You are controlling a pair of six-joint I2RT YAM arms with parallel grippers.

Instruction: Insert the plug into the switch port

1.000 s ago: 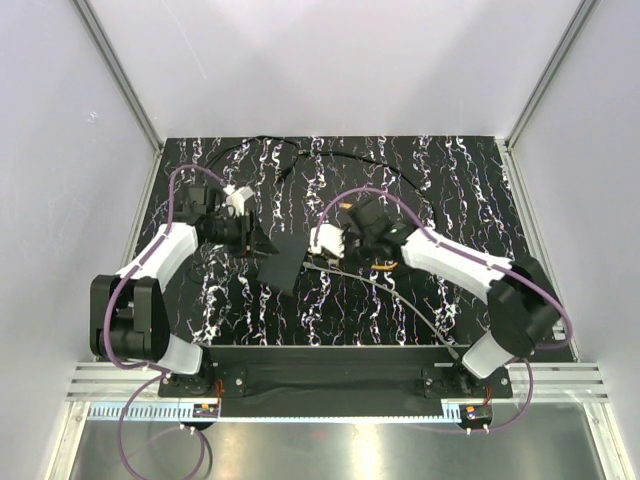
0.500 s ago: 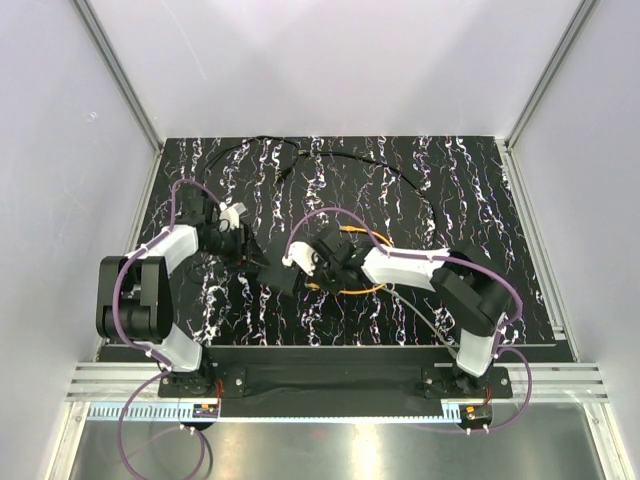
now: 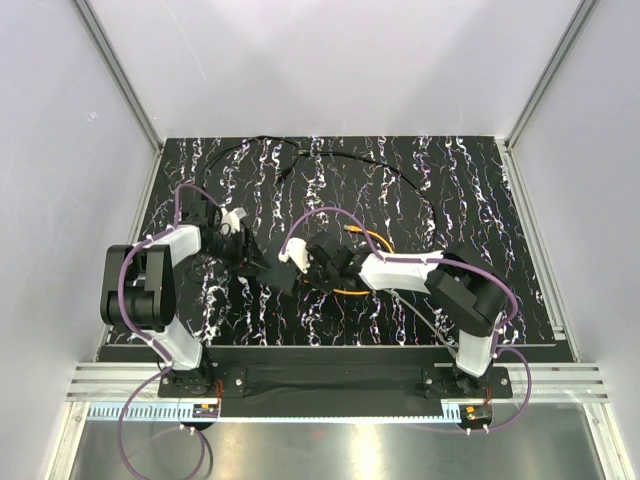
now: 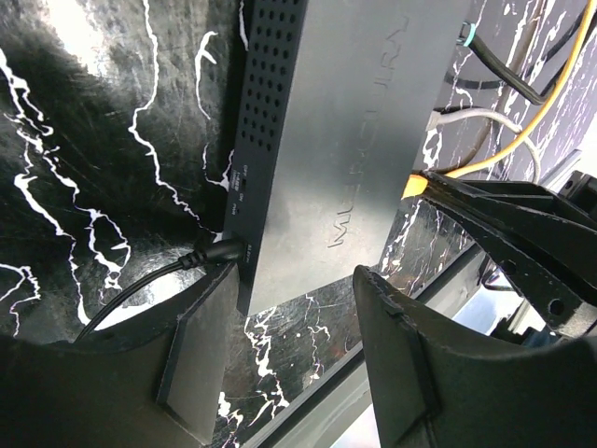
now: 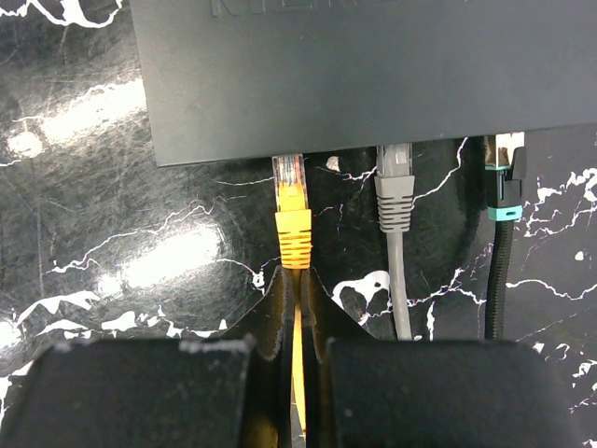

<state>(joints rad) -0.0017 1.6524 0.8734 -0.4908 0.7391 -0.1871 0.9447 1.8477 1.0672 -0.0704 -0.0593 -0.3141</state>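
The switch box (image 5: 326, 75) is flat and matte black; it lies on the marbled table between both grippers (image 3: 280, 272). Its ports face my right gripper and are hidden under the box's edge. The plug (image 5: 291, 177), clear-tipped with a yellow boot, meets that edge; how deep it sits I cannot tell. My right gripper (image 5: 298, 280) is shut on the yellow cable just behind the boot. My left gripper (image 4: 297, 308) is open at the box's (image 4: 345, 140) near end.
A grey plug (image 5: 396, 187) and a black cable with a teal ring (image 5: 504, 201) sit in the same edge, right of the yellow one. A thin black power cord (image 4: 159, 275) enters the box's side. Another black cord (image 3: 400, 180) loops across the back of the table.
My right gripper has swung left and nearer with the yellow cable, up to the box's edge. The left gripper and the box have shifted slightly toward the near side.
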